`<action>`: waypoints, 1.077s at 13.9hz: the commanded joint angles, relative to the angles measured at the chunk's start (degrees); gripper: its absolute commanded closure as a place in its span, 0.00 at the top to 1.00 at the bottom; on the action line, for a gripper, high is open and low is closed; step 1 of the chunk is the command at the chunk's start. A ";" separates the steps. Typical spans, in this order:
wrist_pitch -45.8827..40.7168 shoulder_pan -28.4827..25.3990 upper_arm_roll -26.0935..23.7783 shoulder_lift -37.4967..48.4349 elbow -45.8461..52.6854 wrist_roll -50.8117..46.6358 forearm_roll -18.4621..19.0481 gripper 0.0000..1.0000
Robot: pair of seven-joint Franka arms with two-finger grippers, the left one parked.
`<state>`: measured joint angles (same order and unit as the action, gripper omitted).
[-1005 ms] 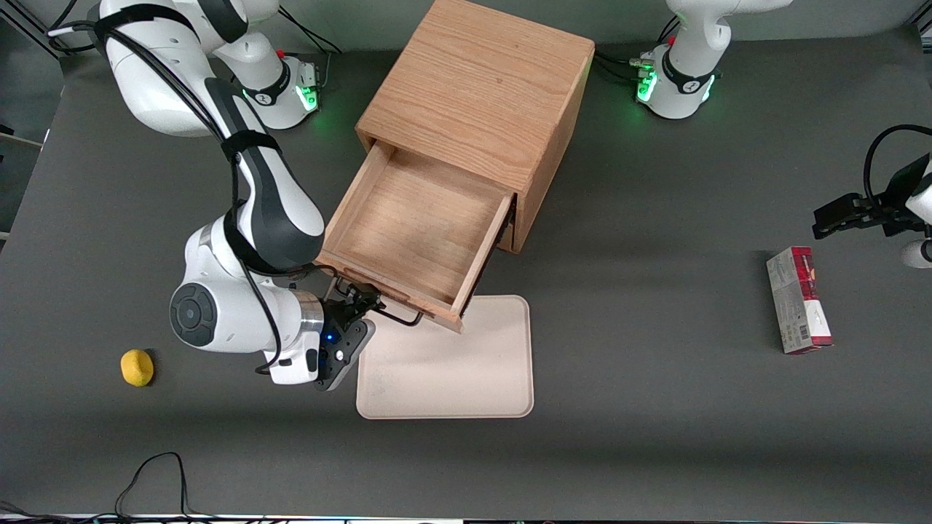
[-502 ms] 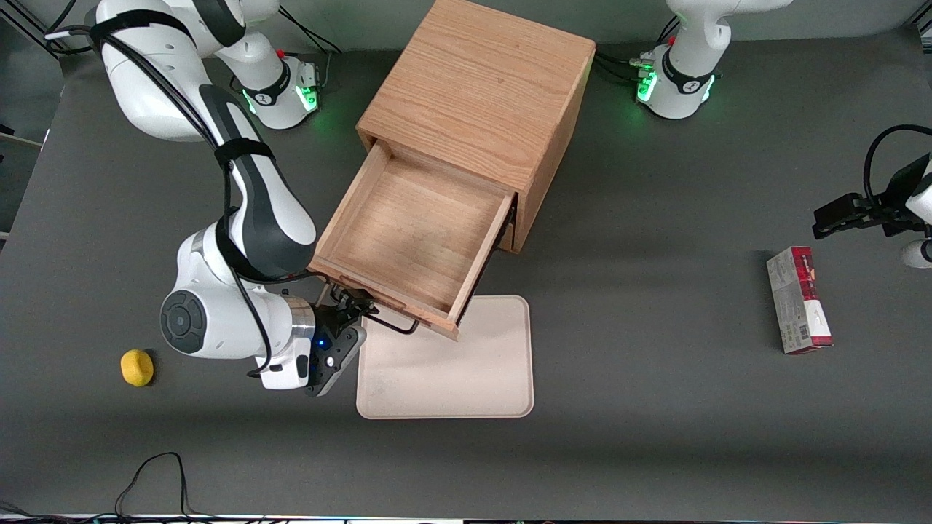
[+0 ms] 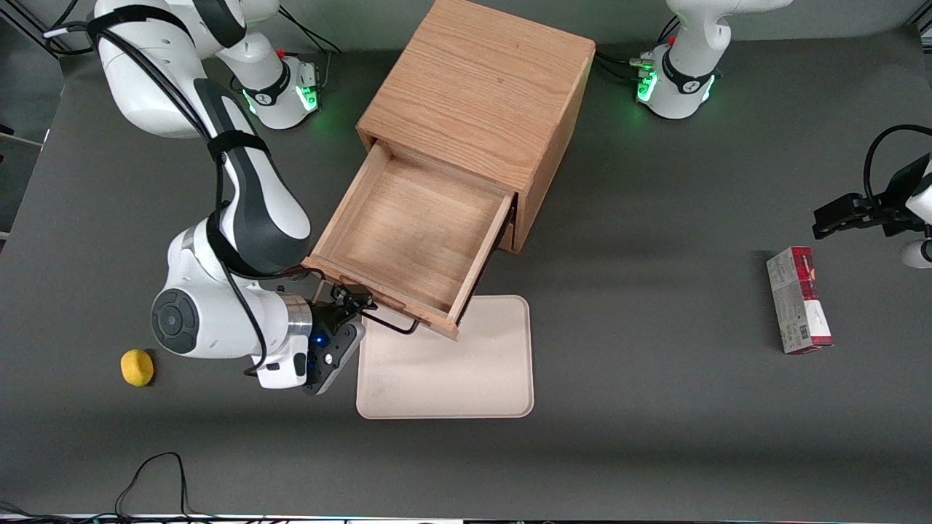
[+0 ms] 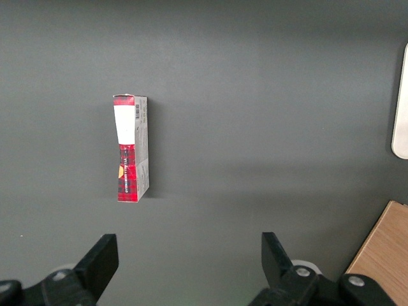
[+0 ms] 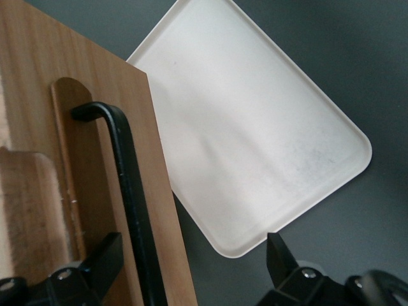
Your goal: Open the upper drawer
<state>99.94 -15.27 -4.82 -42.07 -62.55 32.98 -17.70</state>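
The upper drawer (image 3: 408, 225) stands pulled far out of the oak cabinet (image 3: 480, 87), and its inside is bare wood. Its thin black bar handle (image 3: 393, 324) runs along the drawer front (image 5: 159, 191), which faces the front camera. My right gripper (image 3: 357, 300) is at the handle's end toward the working arm. In the right wrist view the gripper (image 5: 194, 261) is open. The handle (image 5: 131, 191) passes between its fingers, close to one finger (image 5: 108, 255), and the other finger (image 5: 280, 255) is well clear of it.
A beige tray (image 3: 444, 364) lies flat on the table just in front of the open drawer, partly under its front edge. A yellow fruit (image 3: 137, 367) lies toward the working arm's end. A red and white box (image 3: 799, 300) lies toward the parked arm's end.
The drawer front has slid a little farther out of the cabinet, and my right arm and gripper have moved with it, away from the cabinet.
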 commanded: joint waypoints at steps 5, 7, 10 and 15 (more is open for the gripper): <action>-6.68 1.29 -0.54 -0.91 5.76 0.42 -0.76 1.00; -7.91 2.25 -0.54 -0.38 5.86 0.42 -0.85 1.00; -9.76 3.66 -0.28 0.93 5.94 0.33 -0.67 1.00; -12.31 4.81 2.80 8.03 2.72 -0.73 3.00 1.00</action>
<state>89.32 -10.72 -3.13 -38.57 -56.48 32.91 -16.72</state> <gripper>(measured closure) 0.000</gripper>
